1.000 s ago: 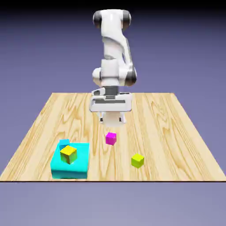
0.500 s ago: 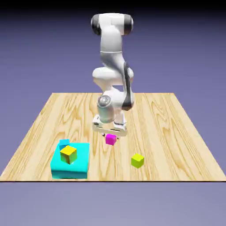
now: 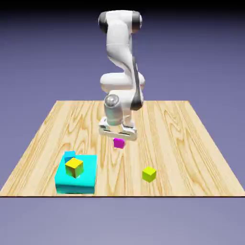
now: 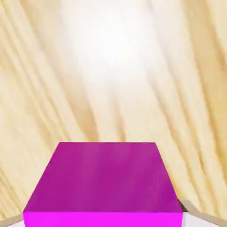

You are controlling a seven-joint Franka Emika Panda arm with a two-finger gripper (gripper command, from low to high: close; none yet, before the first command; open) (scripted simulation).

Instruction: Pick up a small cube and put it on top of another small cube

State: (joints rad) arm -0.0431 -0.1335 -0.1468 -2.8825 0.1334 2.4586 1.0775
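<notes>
The pale, strongly grained wooden tabletop [image 3: 191, 143] carries everything here, and the jointed white robot arm [image 3: 119, 52] bends down over its middle. Compared with a second ago, the arm has dropped from a raised pose and its jaws, then spread wide, have drawn in. The gripper [image 3: 118, 139] is now clamped on the small solid magenta-pink cube [image 3: 118, 142], which fills the space between the fingertips in the hand view, a grey tip just showing at the cube's lower right corner. The cube sits near the tabletop's centre and seems slightly raised compared with half a second ago, though from the exterior view I cannot be sure it has left the wood. In my judgement the pick is made and the carry to the stacking spot comes next.

By the near left corner lies a flat, matte cyan block [image 3: 76, 179] with a yellow-topped cube [image 3: 74, 166] resting on it. The small lime-green cube [image 3: 149, 173], smooth and sharp-edged, about the magenta one's size, stands well apart toward the near edge, right of centre.
</notes>
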